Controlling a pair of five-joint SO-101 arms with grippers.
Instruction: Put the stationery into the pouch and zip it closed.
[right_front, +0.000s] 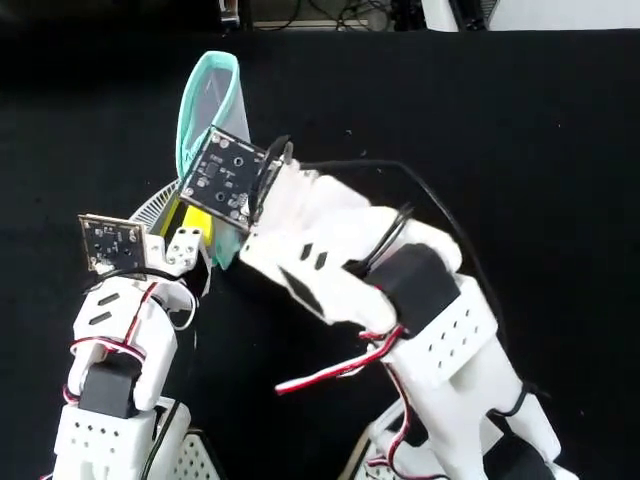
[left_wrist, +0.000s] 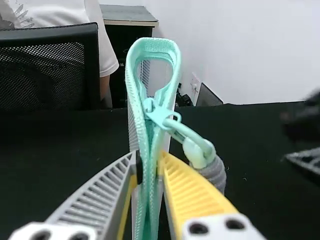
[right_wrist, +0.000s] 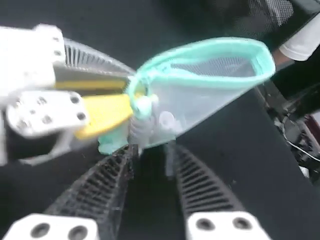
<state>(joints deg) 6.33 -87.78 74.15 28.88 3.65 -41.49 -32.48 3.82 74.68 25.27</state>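
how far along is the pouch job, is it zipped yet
Done, probably: pale shapes show through the pouch mesh, likely stationery, though unclear. In hand: the left hand is clamped on the pouch edge by the zipper pull; the right hand is open just short of it. Left: the mouth gapes, so zipping remains.

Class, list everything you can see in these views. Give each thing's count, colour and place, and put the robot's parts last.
pouch: one, mint-green mesh, toward the table's far left, clamped at one end by the left gripper
zipper pull: one, mint green, on the pouch's zip, close to the right gripper's fingertips
table: one, black, under both arms
chair: one, black mesh, behind the table
left gripper: one, grey and yellow fingers, shut on the pouch
right gripper: one, black fingers, open, just short of the zipper pull
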